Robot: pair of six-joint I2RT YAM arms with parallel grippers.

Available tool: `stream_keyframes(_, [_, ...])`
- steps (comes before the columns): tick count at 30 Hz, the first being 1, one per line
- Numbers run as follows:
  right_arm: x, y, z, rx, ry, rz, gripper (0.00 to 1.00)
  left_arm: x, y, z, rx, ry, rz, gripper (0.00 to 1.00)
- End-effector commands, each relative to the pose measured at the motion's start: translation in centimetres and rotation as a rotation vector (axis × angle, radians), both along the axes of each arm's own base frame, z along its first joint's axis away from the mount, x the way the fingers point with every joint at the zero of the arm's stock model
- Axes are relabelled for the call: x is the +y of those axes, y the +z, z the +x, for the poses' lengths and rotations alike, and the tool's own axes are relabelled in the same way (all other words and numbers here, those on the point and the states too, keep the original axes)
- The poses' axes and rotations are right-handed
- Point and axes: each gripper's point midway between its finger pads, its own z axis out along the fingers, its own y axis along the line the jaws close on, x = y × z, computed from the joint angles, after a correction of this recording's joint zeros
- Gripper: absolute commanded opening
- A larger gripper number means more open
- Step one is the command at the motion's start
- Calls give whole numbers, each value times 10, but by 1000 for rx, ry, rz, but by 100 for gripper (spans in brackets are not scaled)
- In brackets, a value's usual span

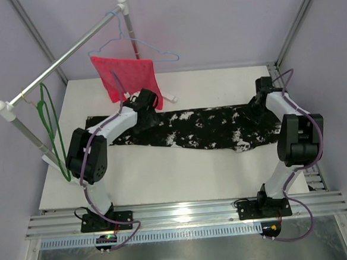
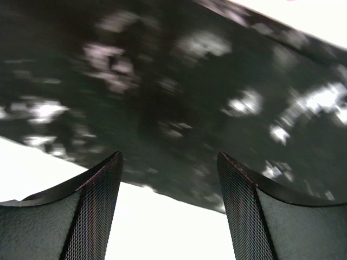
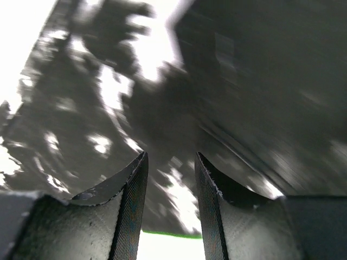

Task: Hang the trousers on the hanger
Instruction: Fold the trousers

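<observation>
Hanger (image 1: 53, 126) hangs from the rail (image 1: 67, 57) at nine o'clock. Trousers (image 1: 209, 127) lie flat across the table (image 1: 165, 178), from nine to three. Left gripper (image 2: 169, 160) is spread wide over the cloth, gripping nothing. Right gripper (image 3: 171, 157), at three o'clock, is partly spread and also grips nothing.
</observation>
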Motion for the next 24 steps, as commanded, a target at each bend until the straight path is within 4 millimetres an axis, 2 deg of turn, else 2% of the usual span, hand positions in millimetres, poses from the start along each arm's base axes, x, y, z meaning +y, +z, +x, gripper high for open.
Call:
stream_keyframes(1, [26, 0, 49, -175, 122, 70, 43, -43, 12, 4, -54, -161, -106, 71])
stream_keyframes(2, [28, -4, 59, -208, 135, 64, 46, -48, 14, 6, -64, -176, -116, 70])
stream_keyframes(5, [34, -10, 68, -251, 193, 17, 50, -62, 11, 8, -67, -207, -150, 71])
stream_keyframes(9, [29, -17, 61, -253, 212, -42, 54, -71, 8, 10, -66, -232, -165, 71])
stream_keyframes(11, [27, -13, 60, -253, 214, -53, 54, -72, 4, 11, -57, -234, -162, 71])
stream_keyframes(12, [26, -5, 63, -271, 212, -60, 54, -74, 5, 14, -61, -237, -166, 71])
stream_keyframes(15, [21, 2, 71, -267, 225, -95, 54, -80, -1, 13, -44, -255, -182, 70])
stream_keyframes(18, [17, -4, 68, -202, 268, -142, 54, -84, -3, 11, -39, -274, -181, 70])
stream_keyframes(22, [19, -25, 68, -168, 319, -144, 52, -82, -9, 11, -27, -277, -166, 70])
stream_keyframes(24, [20, -30, 70, -158, 326, -135, 48, -84, -11, 11, -21, -281, -172, 70])
